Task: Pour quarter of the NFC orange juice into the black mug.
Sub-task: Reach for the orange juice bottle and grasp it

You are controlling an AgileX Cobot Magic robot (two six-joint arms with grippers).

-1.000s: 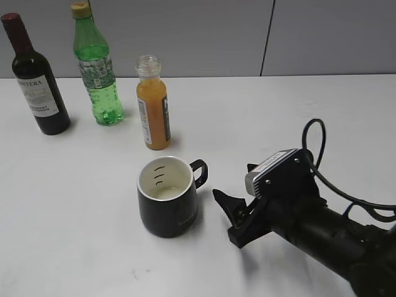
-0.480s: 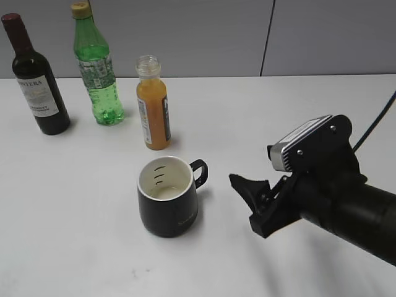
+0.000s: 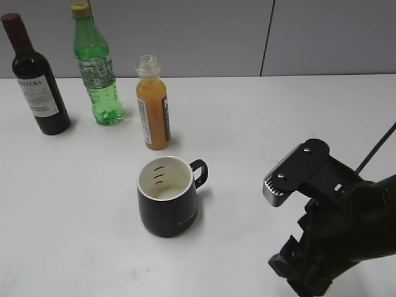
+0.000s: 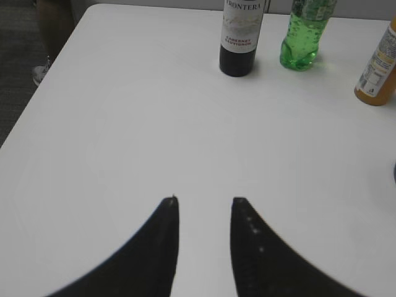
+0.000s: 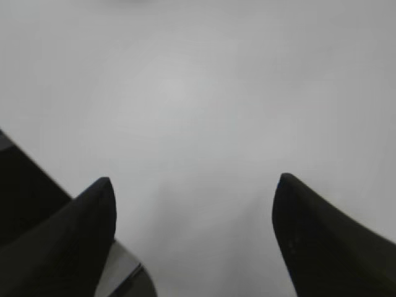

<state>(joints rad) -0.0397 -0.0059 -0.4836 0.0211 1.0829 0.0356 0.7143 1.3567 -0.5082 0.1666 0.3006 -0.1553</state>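
Juice (image 3: pixel 153 112) stands upright and capless at the back of the white surface (image 3: pixel 260 124), just behind the mug (image 3: pixel 168 197) — both untouched by either arm. The right gripper (image 5: pixel 193 185) hangs low at the near right corner, fingers spread wide over bare surface, holding nothing; the left gripper (image 4: pixel 204 201) also hovers empty, fingers parted a little. To do the grasp well, I judge the right arm should approach level, take the bottle around its labelled middle, lift it straight, and steer clear of the mug's handle (image 3: pixel 200 171) — an open neck spills easily.
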